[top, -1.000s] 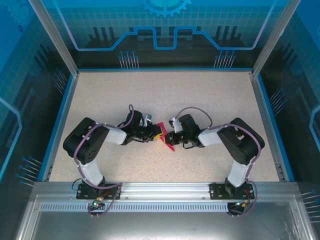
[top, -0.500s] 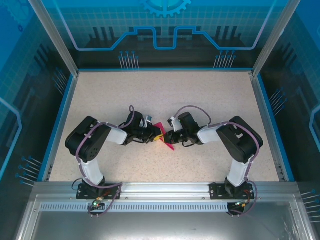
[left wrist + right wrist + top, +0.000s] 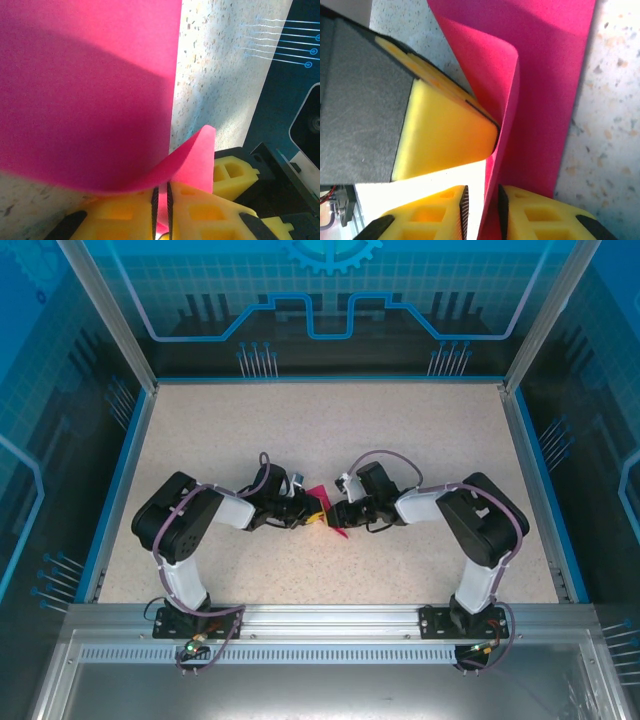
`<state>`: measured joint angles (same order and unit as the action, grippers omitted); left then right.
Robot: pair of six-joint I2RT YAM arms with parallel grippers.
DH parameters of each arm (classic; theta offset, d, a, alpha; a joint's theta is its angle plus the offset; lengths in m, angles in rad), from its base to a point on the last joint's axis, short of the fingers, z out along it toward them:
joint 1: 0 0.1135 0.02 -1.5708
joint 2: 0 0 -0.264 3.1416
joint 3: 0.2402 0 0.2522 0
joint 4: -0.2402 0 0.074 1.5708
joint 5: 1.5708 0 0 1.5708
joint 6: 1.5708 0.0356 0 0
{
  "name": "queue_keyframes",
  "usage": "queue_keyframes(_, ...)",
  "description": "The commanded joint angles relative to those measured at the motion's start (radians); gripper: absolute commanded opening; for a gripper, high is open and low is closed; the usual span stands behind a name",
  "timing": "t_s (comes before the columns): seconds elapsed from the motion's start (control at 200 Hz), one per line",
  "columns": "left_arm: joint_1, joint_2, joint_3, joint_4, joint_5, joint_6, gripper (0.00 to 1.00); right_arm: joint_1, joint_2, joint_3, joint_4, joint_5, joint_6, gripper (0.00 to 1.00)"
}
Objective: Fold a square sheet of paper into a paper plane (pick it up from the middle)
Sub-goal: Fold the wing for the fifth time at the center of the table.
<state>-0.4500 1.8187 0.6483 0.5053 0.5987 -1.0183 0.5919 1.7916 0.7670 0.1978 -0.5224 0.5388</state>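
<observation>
Left wrist: my left gripper (image 3: 161, 195) clamps the limp square sheet of paper (image 3: 90, 90) by its edge; right gripper (image 3: 482, 195) slightly apart.

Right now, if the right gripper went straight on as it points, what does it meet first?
The square sheet of paper: it stands between the right gripper's fingers and curls ahead. Behind that curl, likely next, is a finger of the left gripper; depth is unclear.
</observation>
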Motion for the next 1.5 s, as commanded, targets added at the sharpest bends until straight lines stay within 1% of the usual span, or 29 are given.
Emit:
queue_keyframes(0.0, -0.008, 0.008, 0.004, -0.02, -0.014, 0.03, 0.16, -0.017, -0.055, 0.008, -0.11, -0.037, -0.001, 0.26)
queue_keyframes(0.16, -0.009, 0.007, -0.005, -0.007, -0.014, 0.029, 0.16, -0.021, -0.101, 0.01, -0.173, -0.039, -0.001, 0.27)
queue_keyframes(0.24, -0.008, 0.005, -0.009, -0.002, -0.014, 0.027, 0.16, -0.021, -0.098, 0.027, -0.222, -0.026, -0.009, 0.27)
queue_keyframes(0.335, -0.009, 0.003, -0.013, 0.005, -0.014, 0.024, 0.16, -0.021, -0.08, 0.036, -0.238, -0.03, -0.011, 0.26)
queue_keyframes(0.51, -0.008, -0.001, -0.022, 0.01, -0.017, 0.021, 0.16, -0.02, -0.037, 0.04, -0.246, -0.041, -0.01, 0.16)
queue_keyframes(0.63, -0.008, -0.003, -0.023, 0.013, -0.018, 0.019, 0.16, -0.018, -0.018, 0.044, -0.258, -0.039, -0.022, 0.12)
queue_keyframes(0.845, -0.009, -0.003, -0.024, 0.019, -0.019, 0.015, 0.16, -0.017, 0.015, 0.053, -0.284, -0.032, -0.039, 0.12)
queue_keyframes(1.07, -0.009, -0.023, -0.035, 0.06, 0.012, -0.003, 0.18, -0.011, 0.028, 0.075, -0.305, -0.019, -0.046, 0.12)
queue_keyframes(1.275, -0.019, -0.075, -0.051, 0.046, 0.029, 0.006, 0.19, 0.003, 0.034, 0.094, -0.341, 0.02, -0.058, 0.13)
queue_keyframes(1.495, -0.042, -0.068, -0.055, 0.052, 0.029, 0.004, 0.2, 0.033, 0.045, 0.107, -0.389, 0.085, -0.075, 0.14)
